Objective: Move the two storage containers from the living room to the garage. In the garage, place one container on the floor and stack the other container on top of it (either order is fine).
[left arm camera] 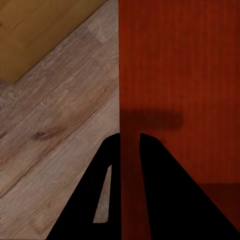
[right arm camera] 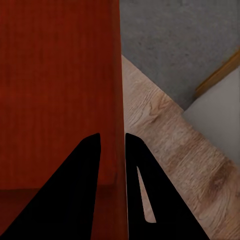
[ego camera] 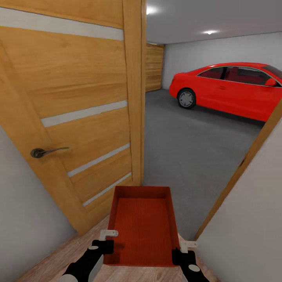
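both tools, left (ego camera: 105, 239) and right (ego camera: 185, 246), clamp the storage container (ego camera: 143, 227) side walls.

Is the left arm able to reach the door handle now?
Probably not: the left end effector grips the container's side wall, and the right end effector holds the other side. The handle is free, but the arm is busy.

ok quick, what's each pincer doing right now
Left pincer: closed on the left side wall of the storage container.
Right pincer: closed on the right side wall of the same container.
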